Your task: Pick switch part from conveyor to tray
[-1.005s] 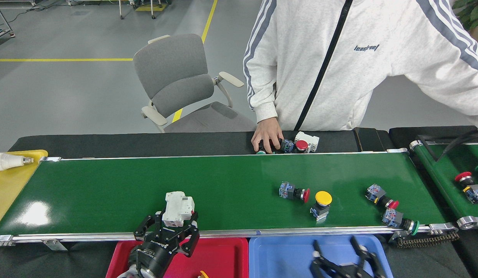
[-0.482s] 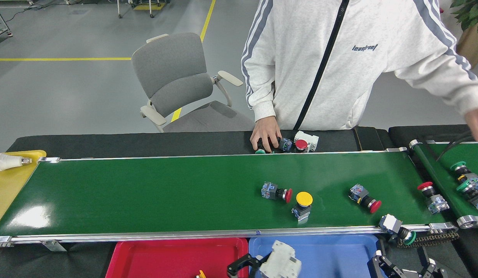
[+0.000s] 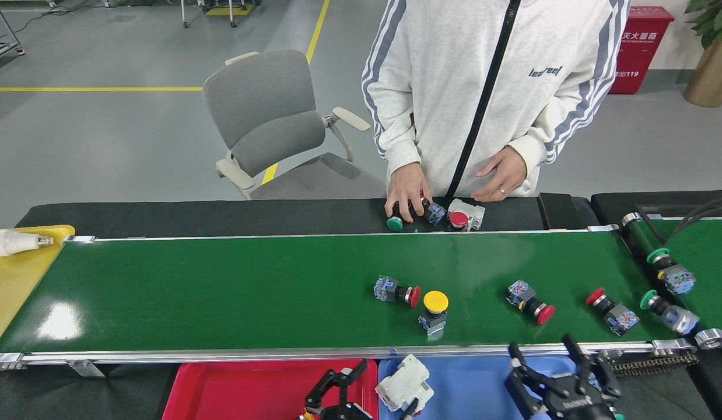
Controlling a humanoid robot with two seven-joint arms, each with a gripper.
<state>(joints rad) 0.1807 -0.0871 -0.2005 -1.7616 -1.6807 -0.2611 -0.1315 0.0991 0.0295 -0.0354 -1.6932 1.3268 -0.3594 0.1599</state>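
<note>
Factory floor beyond the conveyor (image 3: 221,286), a person (image 3: 489,87) standing behind it. On the green belt lie push-button switches, one yellow-capped (image 3: 434,309). A white switch part (image 3: 403,385) rests in the blue tray (image 3: 483,379), just beside my left gripper (image 3: 337,388), fingers spread, released. My right gripper (image 3: 550,373) hangs open, empty.

Matte black throughout, built of angular linkage bars. Left gripper (image 3: 337,392) with slim, jointed black fingers (image 3: 318,394) on bolted pivots. Right gripper (image 3: 556,373) chunkier, with long tapered fingers (image 3: 574,349), small white lettering across the black body, a glimpse of green at the lower edge.
</note>
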